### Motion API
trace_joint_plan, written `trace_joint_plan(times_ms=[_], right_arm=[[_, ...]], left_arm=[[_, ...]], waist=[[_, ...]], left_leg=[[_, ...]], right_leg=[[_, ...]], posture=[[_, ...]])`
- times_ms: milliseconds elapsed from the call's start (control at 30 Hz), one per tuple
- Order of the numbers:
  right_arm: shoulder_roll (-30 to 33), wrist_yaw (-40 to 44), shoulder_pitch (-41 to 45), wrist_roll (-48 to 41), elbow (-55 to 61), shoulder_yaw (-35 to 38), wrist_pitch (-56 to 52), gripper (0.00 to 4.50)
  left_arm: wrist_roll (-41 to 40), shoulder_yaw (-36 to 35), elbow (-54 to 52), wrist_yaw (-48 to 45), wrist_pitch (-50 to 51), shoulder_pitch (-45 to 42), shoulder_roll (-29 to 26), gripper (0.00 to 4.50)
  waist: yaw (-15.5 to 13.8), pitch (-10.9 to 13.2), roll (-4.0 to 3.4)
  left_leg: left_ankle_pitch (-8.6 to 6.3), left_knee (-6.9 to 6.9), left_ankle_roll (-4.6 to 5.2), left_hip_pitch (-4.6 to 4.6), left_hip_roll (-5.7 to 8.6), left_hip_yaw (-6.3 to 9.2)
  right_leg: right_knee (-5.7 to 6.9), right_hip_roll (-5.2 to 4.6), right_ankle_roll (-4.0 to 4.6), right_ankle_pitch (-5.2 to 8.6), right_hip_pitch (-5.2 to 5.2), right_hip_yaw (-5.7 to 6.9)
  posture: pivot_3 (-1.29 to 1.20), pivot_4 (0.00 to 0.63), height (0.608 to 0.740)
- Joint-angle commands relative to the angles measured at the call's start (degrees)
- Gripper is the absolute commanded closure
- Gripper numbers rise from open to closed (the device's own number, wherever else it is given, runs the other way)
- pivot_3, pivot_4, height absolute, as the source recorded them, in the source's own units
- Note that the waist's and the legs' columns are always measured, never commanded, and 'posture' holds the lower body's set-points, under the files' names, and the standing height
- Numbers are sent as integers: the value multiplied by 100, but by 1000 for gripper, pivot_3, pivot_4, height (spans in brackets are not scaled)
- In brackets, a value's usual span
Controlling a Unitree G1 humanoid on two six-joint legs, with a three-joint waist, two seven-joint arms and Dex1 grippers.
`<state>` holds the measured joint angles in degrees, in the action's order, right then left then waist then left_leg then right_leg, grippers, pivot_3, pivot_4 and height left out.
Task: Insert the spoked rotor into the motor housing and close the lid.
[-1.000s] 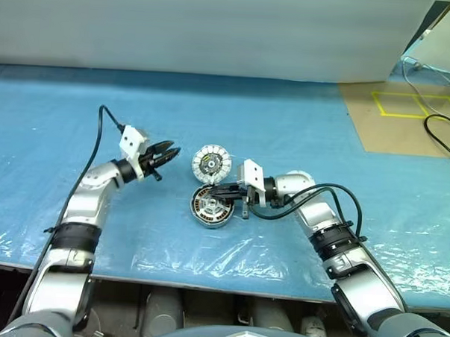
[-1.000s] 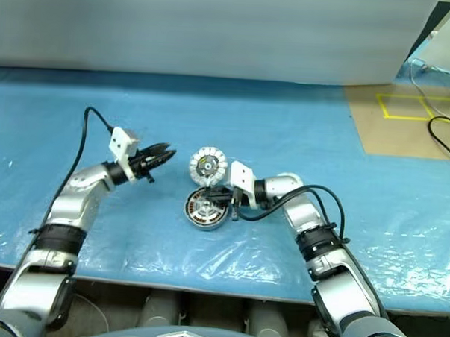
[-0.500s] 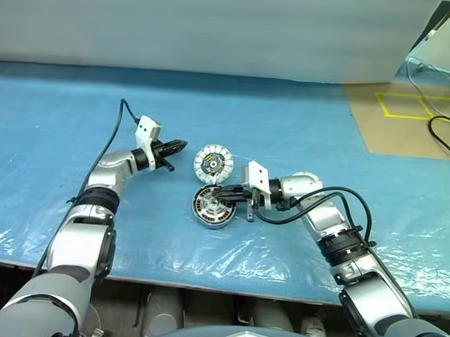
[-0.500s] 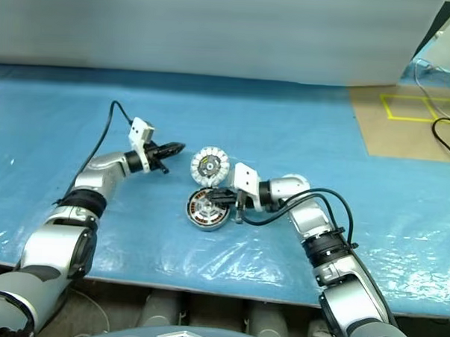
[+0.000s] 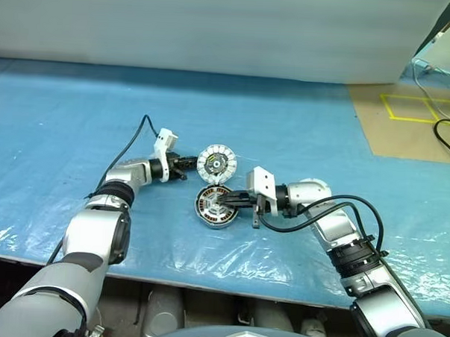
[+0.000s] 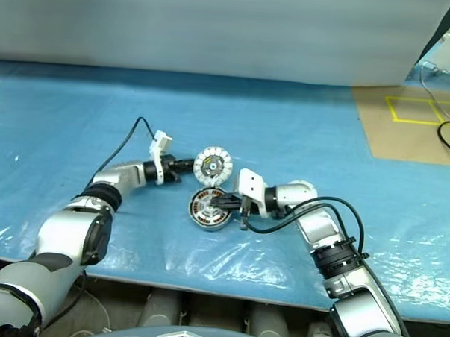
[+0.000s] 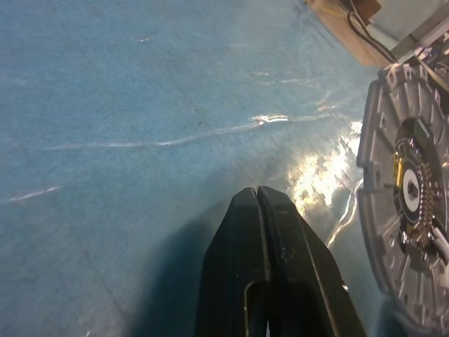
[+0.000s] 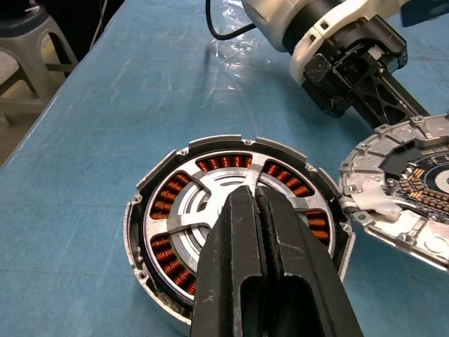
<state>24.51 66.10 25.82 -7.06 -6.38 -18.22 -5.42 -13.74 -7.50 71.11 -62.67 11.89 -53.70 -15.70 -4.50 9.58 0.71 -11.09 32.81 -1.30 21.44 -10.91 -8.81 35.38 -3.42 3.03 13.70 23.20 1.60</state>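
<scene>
Motor housing (image 8: 238,228) with spoked rotor (image 8: 203,210) seated inside: directly under the right gripper (image 8: 254,193), jaws pressed together over the hub. Lid (image 5: 215,164): beyond the housing, touching its rim, just beside the left gripper (image 5: 189,164), jaws likewise pressed together, empty.

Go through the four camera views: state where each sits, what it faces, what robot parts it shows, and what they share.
Left eye: head, looking down at the blue table; both arms, motor housing, lid.
Right eye: the same scene, slightly offset.
Left wrist: along the shut left gripper, lid beside it.
Right wrist: along the shut right gripper over the housing, spoked rotor seated inside; left gripper beyond.
Shared: all four show the lid.
</scene>
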Motion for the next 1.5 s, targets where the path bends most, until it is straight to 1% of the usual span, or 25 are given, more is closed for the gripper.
trace_joint_plan(times_ms=[33,300,500,633,767,900,1067,1200,1367,1500], right_arm=[[58,-45,-43,-144,287,146,-22,4500],[147,-158,-119,-150,416,179,-133,4500],[231,-226,-174,-163,487,222,-190,4500],[256,-313,-221,-160,543,273,-236,4500],[308,-362,-241,-125,587,340,-179,4500],[535,-249,-317,-326,886,538,-218,4500],[1461,324,-805,-1107,1818,1020,-1155,4500],[2112,528,-1373,-1388,2222,1311,-1539,4500],[2240,281,-1655,-1616,2429,1584,-1841,4500],[2325,151,-1836,-1589,2324,1753,-1844,4500]], left_arm=[[-81,-201,9,90,-61,-166,122,4459],[-109,-319,-17,-305,30,-423,433,4459],[107,-54,-131,-999,-9,-588,446,4459],[379,298,-258,-1552,-109,-540,411,4459],[797,947,-582,-2376,-391,-281,407,4459],[770,1071,-818,-2627,-384,-323,413,4459],[748,1047,-845,-2506,-439,-399,437,4459],[757,1046,-841,-2436,-462,-357,446,4459],[794,1109,-910,-2446,-541,-249,449,4459],[753,1221,-1192,-2712,-507,-157,451,4459]], waist=[[1,1,2],[-8,9,12],[-8,9,12],[-13,9,12],[-27,9,12],[-84,11,12],[-155,14,7],[-179,14,8],[-128,15,7],[-157,15,6]], left_leg=[[1,-2,1,0,0,0],[5,-11,7,10,0,6],[5,-19,7,10,1,6],[5,-30,8,11,2,6],[6,-41,8,11,2,6],[6,-45,8,12,0,6],[2,-45,15,13,2,5],[-2,-45,21,11,0,6],[-1,-44,19,3,0,6],[0,-43,17,2,2,6]], right_leg=[[-2,0,0,0,0,0],[-21,1,-1,-1,0,8],[-31,1,-1,-1,0,9],[-42,1,-2,-2,0,11],[-49,0,-2,-2,0,13],[-49,1,-2,-2,0,19],[-51,-3,-3,-3,-3,22],[-54,-2,-3,-3,-8,25],[-57,-1,-5,-3,-8,25],[-58,-3,-4,-2,-10,24]], posture=[[0,150,740],[0,150,740],[0,150,740],[0,150,740],[0,150,740],[0,150,740],[0,150,740],[0,150,740],[0,150,740],[0,150,740]])
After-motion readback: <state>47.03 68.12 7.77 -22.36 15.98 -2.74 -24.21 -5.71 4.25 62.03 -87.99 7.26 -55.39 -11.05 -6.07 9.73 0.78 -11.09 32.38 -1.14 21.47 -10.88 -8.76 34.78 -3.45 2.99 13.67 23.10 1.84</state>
